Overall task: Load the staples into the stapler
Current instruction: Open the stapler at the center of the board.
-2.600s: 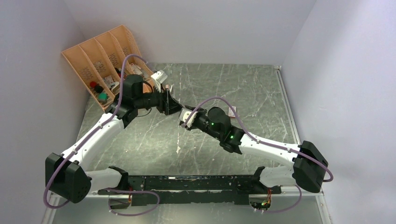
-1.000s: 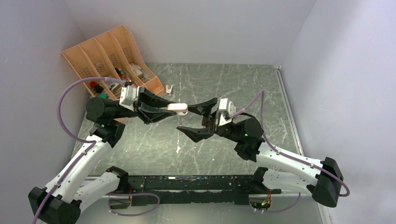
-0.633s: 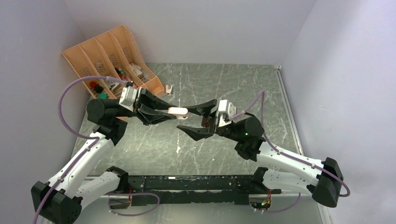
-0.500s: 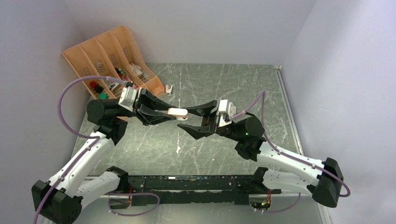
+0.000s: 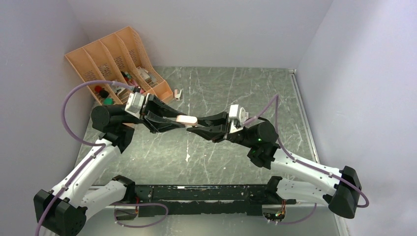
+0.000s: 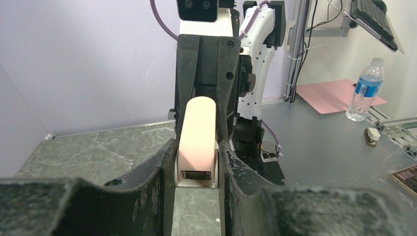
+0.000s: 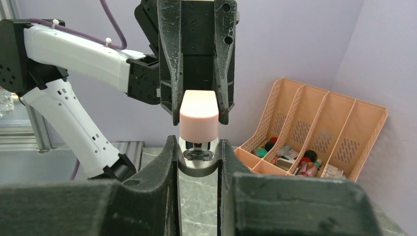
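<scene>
A pink stapler [image 5: 187, 119] hangs in the air above the table's middle, held between both arms. My left gripper [image 6: 196, 164] is shut on its rear end, with the pink body [image 6: 197, 137] pinched between the fingers. My right gripper [image 7: 198, 160] faces it from the other side, and its jaws press both sides of the stapler's silvery front base [image 7: 198, 158], under the pink top [image 7: 199, 119]. From above, the right gripper [image 5: 202, 126] meets the left gripper [image 5: 173, 119] tip to tip. The staples show in no view.
An orange slotted desk organizer [image 5: 114, 58] with small items stands at the back left, also in the right wrist view [image 7: 319, 129]. A small white-and-pink object [image 5: 177, 93] lies on the marbled green table [image 5: 265, 93] just right of it.
My right gripper's jaws have come together on the stapler's front end, after standing wide apart a second ago. The left gripper and the stapler have barely moved in that second.
</scene>
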Motion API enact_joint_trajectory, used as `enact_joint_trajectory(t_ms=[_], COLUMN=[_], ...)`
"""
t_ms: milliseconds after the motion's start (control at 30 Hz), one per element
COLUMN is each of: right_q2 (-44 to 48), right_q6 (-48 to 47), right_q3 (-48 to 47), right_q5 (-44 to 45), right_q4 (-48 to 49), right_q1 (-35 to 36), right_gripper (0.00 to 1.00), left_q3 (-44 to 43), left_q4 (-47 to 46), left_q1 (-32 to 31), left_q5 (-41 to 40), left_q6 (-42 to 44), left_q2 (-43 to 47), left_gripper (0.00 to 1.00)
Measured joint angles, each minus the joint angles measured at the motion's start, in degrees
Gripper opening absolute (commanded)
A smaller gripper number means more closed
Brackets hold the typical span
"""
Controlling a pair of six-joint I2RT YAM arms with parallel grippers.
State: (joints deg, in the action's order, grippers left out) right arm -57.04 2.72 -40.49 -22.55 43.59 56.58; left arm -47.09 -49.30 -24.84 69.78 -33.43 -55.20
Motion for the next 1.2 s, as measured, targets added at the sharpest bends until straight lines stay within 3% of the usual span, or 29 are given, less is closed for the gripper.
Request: enact_joint_trajectory(t_ms=[133, 267, 500, 700, 1000, 1200], right_q2=[0.0, 0.0, -1.16, -1.75, -4.02, -4.2], right_q6=[-1.79, -6.03, -15.45, -19.76, -21.59, -22.01], right_q3=[-1.64, -4.48, -14.51, -18.49, -21.79, -22.18], right_q5=[-0.22, 1.4, 2.82, 2.84, 2.91, 3.1], right_q4=[-3.8, -11.58, -32.02, -43.91, -53.24, -55.21], right_q1=[-0.09, 0.02, 0.02, 0.02, 0.02, 0.02], right_gripper=[0.0, 0.0, 0.0, 0.0, 0.0, 0.0], left_q3=[-0.26, -4.15, -18.38, -22.58, -25.14, -25.4], left_q4=[3.52, 15.91, 46.01, 63.8, 76.13, 78.27], left_q1=[0.26, -0.07, -0.2, -1.92, -7.32, -7.89], left_q5=[-0.57, -1.68, -6.6, -9.11, -12.0, -13.38], left_q6=[2.45, 10.34, 30.82, 42.1, 49.55, 51.28], left_q2=[0.74, 0.92, -0.7, -4.04, -7.08, -6.84], left_gripper=[0.55, 0.65, 0.63, 0.63, 0.63, 0.49])
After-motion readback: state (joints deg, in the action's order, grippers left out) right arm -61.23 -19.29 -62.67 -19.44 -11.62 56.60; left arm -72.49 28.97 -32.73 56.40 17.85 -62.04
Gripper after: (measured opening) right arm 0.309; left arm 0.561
